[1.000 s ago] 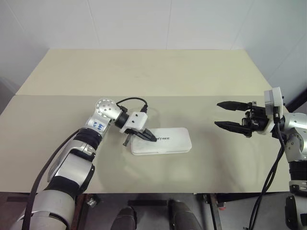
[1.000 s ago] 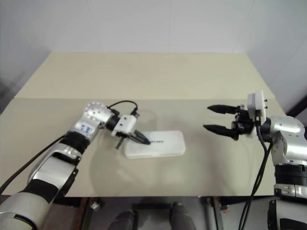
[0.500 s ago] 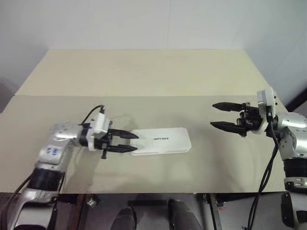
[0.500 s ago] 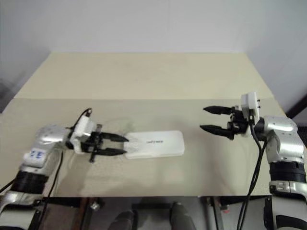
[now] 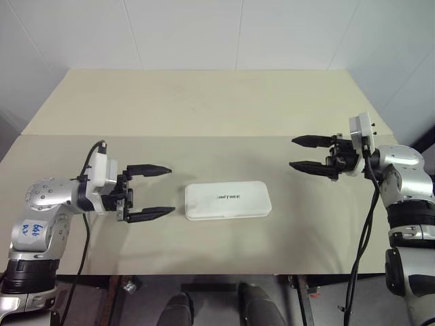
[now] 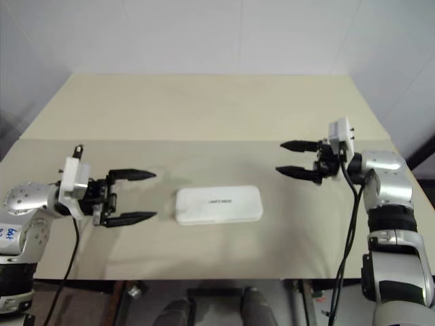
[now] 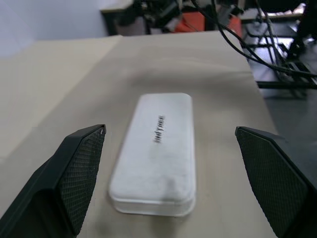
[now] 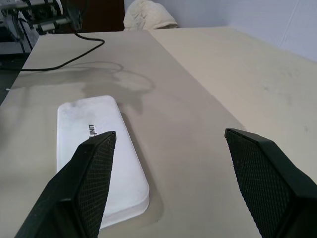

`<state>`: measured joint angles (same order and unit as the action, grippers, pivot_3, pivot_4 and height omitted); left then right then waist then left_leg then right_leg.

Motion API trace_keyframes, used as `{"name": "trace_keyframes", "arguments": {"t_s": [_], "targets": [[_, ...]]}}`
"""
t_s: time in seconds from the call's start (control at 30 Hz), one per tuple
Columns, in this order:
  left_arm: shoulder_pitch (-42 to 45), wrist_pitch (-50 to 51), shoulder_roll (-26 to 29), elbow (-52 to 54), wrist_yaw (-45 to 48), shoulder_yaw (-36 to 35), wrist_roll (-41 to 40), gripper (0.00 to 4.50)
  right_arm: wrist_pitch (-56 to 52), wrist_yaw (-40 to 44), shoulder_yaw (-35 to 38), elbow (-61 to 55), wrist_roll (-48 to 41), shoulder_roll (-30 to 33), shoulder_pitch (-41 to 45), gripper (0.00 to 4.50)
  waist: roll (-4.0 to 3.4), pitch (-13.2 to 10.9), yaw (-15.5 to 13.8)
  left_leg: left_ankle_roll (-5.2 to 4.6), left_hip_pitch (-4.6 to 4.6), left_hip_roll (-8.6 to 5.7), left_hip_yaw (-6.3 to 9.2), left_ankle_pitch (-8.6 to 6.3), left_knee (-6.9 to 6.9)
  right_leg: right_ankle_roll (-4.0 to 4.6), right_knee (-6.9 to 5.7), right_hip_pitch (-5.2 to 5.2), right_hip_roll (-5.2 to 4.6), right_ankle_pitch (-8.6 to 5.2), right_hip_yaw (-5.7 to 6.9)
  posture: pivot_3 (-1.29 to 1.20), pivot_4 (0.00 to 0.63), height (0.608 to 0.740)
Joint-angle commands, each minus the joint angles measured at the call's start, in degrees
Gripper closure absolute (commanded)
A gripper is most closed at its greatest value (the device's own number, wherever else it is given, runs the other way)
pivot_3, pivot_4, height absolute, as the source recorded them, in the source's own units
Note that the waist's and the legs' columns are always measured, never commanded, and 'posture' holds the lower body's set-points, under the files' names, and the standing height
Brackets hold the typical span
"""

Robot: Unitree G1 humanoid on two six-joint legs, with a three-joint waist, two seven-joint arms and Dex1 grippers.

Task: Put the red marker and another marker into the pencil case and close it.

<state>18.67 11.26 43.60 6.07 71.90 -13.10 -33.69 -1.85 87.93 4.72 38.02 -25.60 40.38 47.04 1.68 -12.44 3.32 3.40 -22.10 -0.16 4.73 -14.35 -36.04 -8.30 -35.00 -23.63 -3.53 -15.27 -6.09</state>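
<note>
Now pencil case (image 5: 228, 200) closed, lying crosswise, left hand (image 5: 153, 191) and right hand (image 5: 304, 153) both spread, empty.

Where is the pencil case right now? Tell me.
In the left eye view, the pencil case lies shut, flat on the table near its front edge, between the left gripper and the right gripper.

From my remote seat there's readable-ish text, small dark lettering on the lid of the pencil case (image 5: 228, 200), sitting between my left gripper (image 5: 158, 191) and right gripper (image 5: 303, 152). Looks like "UNITREE", but I can't swear to it.
</note>
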Motion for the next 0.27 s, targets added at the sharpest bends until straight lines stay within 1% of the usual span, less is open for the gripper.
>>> {"name": "trace_keyframes", "arguments": {"t_s": [0.03,0.13,0.27], "targets": [[0.1,0.2,1.4,0.6,0.0,-2.3,-1.4,0.04,1.0,4.3,0.4,-1.3,-0.5,0.4,0.6,0.00,0.00,0.0,0.0,0.00,-0.01,0.00,0.00,-0.01,0.00,0.00,0.01,0.00,0.00,0.00,0.00,0.00,0.150,0.740],[1.1,-0.3,1.3,-1.1,0.2,-1.6,-0.6,0.04,0.5,4.0,0.5,-2.9,-0.9,0.0,-0.1,0.00,0.00,0.0,0.1,0.01,0.00,0.00,-0.02,-0.01,-0.01,0.00,0.01,0.00,0.01,0.00,0.00,0.00,0.150,0.740],[3.8,-0.3,-0.7,-1.4,-2.0,0.6,0.5,0.04,-0.5,3.9,0.6,-4.3,-1.5,-0.1,-1.5,0.00,0.00,0.0,0.1,0.01,0.01,0.00,-0.02,-0.01,-0.04,0.00,-0.03,0.01,0.02,0.00,0.00,0.00,0.150,0.740]]}}
